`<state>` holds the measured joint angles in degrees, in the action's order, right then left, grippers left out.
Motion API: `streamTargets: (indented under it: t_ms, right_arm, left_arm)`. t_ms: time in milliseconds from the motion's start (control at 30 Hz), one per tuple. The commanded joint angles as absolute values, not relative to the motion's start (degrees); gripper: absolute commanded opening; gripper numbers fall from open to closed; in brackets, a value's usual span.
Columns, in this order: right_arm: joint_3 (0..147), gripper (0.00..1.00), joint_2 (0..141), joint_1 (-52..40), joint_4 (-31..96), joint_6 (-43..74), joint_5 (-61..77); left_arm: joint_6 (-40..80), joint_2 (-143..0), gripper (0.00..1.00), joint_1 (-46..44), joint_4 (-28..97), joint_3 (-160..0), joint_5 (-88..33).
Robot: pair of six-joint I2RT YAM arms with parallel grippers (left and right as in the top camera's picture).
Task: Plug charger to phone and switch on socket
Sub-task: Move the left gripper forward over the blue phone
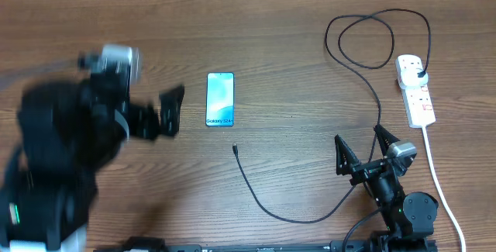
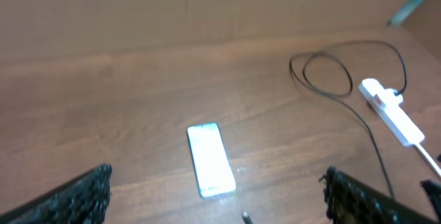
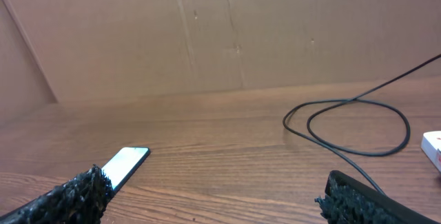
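The phone [image 1: 220, 99] lies flat mid-table with its screen lit, and it also shows in the left wrist view [image 2: 210, 158] and the right wrist view [image 3: 127, 163]. The charger [image 1: 263, 198], a thin black cable, has its free connector tip [image 1: 235, 148] just below the phone. It curves right, loops at the back, and its plug [image 1: 419, 73] sits in the socket [image 1: 416, 97]. My left gripper [image 1: 168, 112] is open, left of the phone and above the table. My right gripper [image 1: 363, 145] is open near the front, above the cable and left of the socket.
A thick white cord [image 1: 440, 182] runs from the socket toward the front right edge. The cable loop [image 3: 351, 124] lies on the wood beyond my right fingers [image 3: 358, 200]. A brown cardboard wall [image 3: 227, 31] stands behind the table. The left arm body [image 1: 54, 159] covers the left side.
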<state>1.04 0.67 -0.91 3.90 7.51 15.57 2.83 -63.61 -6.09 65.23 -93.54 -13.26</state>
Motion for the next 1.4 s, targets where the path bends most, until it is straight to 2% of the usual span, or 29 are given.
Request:
streamTargets:
  t_ms: [0, 167, 500, 533, 567, 600, 633, 667, 833, 1133, 1367]
  right_arm:
    - [0.4, 1.00, 0.1, -1.3, 3.5, 7.4, 15.1]
    - [0.4, 1.00, 0.1, -1.3, 3.5, 7.4, 15.1]
    - [0.4, 1.00, 0.1, -1.3, 3.5, 7.4, 15.1]
    - [0.4, 1.00, 0.1, -1.3, 3.5, 7.4, 15.1]
    - [0.4, 1.00, 0.1, -1.3, 3.5, 7.4, 15.1]
    - [0.4, 1.00, 0.1, -1.3, 3.5, 7.4, 15.0]
    - [0.4, 1.00, 0.1, -1.3, 3.5, 7.4, 15.0]
    - [0.4, 1.00, 0.1, -1.3, 3.5, 7.4, 15.1]
    - [0.4, 1.00, 0.1, -1.3, 3.5, 7.4, 15.1]
    - [0.4, 1.00, 0.1, -1.3, 3.5, 7.4, 15.1]
    - [0.4, 1.00, 0.1, -1.3, 3.5, 7.4, 15.0]
  left_arm:
    - [1.7, -78.0, 1.00, -6.5, 75.5, -109.4, -14.6]
    - [1.8, -96.6, 1.00, -7.2, 89.5, -126.4, -15.8]
    - [3.1, -116.6, 1.00, -9.1, 90.2, -127.1, -17.7]
    - [4.9, -118.4, 0.96, -9.1, 90.2, -127.1, -17.7]
    - [6.3, -120.2, 0.86, -9.1, 90.2, -127.0, -17.7]
    - [7.2, -121.7, 0.57, -9.1, 90.2, -126.8, -17.7]
    - [7.6, -123.4, 0.10, -9.2, 90.3, -126.6, -17.7]
    - [7.6, -124.9, 0.04, -9.3, 90.7, -126.5, -17.7]
    - [7.6, -133.5, 0.04, -11.1, 91.4, -126.0, -17.8]
    - [8.5, -137.2, 0.04, -14.3, 86.9, -126.0, -17.1]
    - [15.5, -137.6, 0.04, -16.9, 83.4, -124.6, -6.4]
